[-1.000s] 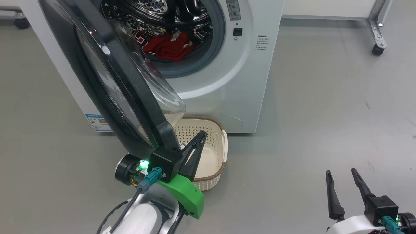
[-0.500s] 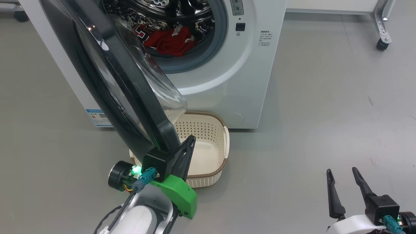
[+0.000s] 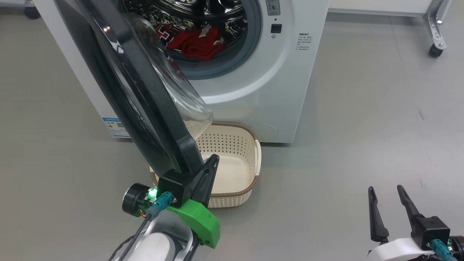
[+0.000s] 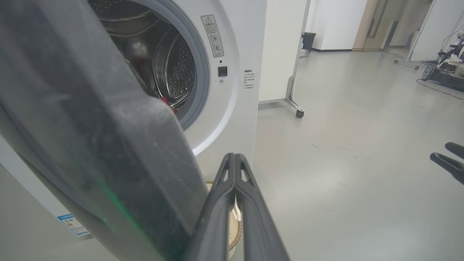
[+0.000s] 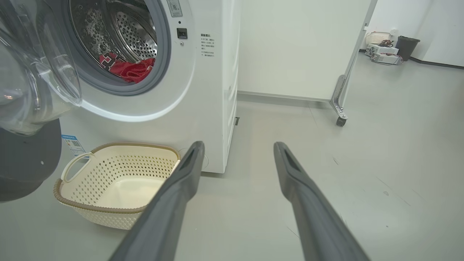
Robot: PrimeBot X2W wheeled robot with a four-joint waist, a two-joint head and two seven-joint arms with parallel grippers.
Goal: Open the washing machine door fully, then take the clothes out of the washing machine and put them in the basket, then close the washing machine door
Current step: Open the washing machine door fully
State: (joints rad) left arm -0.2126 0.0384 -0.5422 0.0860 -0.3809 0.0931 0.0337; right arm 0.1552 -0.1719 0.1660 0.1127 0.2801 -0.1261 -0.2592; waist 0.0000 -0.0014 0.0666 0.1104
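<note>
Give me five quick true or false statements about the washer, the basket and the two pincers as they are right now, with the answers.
1. The washing machine door stands open. True.
2. The red clothes lie in the basket. False: they lie inside the drum of the washing machine, and the basket holds no clothes.
3. The left pincer is shut, its fingers pressed together beside the door's lower edge. True.
4. The right pincer grips a red garment. False: it is open and holds nothing.
5. The basket stands on the floor in front of the washing machine. True.
</note>
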